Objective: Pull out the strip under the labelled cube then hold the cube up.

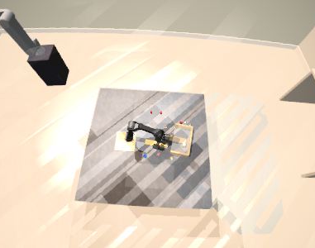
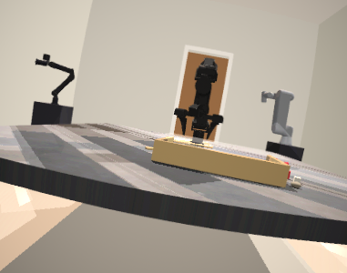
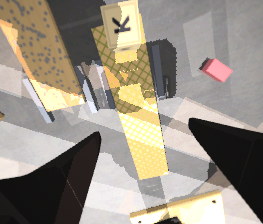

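K cube (image 3: 122,25) sits on the far end of the cross-hatched strip (image 3: 139,132); looks small, light, rigid, so I'd take it by two opposite sides (strip's probably thin and stiff, grab the near end by its long edges). My claw (image 1: 165,142) (image 2: 199,129) (image 3: 143,128) is spread wide, holding nothing.

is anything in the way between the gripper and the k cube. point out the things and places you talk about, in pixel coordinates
Nothing visible stands between the open gripper (image 3: 145,127) and the K cube (image 3: 121,25); only the flat cross-hatched strip (image 3: 142,137) runs between them, under the cube. The pink block (image 3: 217,70) lies off to one side.
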Controlling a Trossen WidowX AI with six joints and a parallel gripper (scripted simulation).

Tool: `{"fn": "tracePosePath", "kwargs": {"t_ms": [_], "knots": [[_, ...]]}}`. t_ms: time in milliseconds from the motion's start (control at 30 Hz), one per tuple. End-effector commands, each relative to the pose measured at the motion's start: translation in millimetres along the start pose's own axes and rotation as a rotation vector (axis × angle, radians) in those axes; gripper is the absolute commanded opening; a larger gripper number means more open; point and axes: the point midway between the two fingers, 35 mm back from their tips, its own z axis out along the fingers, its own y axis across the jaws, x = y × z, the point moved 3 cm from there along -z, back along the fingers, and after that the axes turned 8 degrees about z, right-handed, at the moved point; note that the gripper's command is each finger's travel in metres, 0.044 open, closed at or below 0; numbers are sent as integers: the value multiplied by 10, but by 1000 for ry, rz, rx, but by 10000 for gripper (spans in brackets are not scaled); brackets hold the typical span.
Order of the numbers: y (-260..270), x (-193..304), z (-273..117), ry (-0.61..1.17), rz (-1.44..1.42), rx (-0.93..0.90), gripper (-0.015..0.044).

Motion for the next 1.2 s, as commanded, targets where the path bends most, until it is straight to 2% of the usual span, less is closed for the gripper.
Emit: {"fn": "tracePosePath", "kwargs": {"t_ms": [0, 733, 967, 1167], "knots": [[24, -149, -22, -1, -2, -2, 440], [183, -889, -141, -7, -2, -4, 440], [185, -896, -55, -7, -2, -4, 256], [186, -902, 44, -7, -2, -3, 250]]}}
